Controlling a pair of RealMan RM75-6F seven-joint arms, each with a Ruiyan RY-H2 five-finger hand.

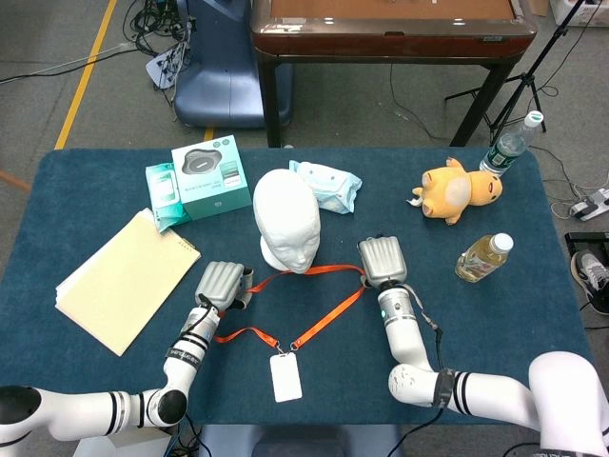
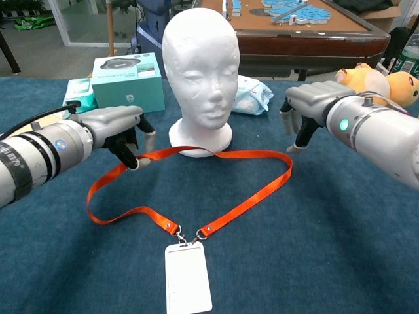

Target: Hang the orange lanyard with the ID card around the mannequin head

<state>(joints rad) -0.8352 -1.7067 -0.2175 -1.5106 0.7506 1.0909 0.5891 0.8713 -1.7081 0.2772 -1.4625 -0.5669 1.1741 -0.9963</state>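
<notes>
The white mannequin head [image 1: 288, 222] [image 2: 200, 69] stands upright mid-table. In front of it the orange lanyard [image 1: 331, 316] [image 2: 252, 196] lies in a wide loop, its white ID card [image 1: 285, 377] [image 2: 188, 280] flat near the front edge. My left hand [image 1: 221, 284] [image 2: 114, 127] curls down onto the loop's left stretch and pinches the strap at its fingertips. Over the loop's right bend hovers my right hand [image 1: 383, 260] [image 2: 314, 108], fingers apart and pointing down just above the strap, holding nothing.
A teal box [image 1: 202, 176] and a small teal pack [image 1: 162, 195] sit back left, a yellow notepad [image 1: 128, 276] at left. A wipes pack [image 1: 328, 186] lies behind the head. At right are a yellow plush toy [image 1: 457, 190] and two bottles [image 1: 483, 257] [image 1: 509, 143].
</notes>
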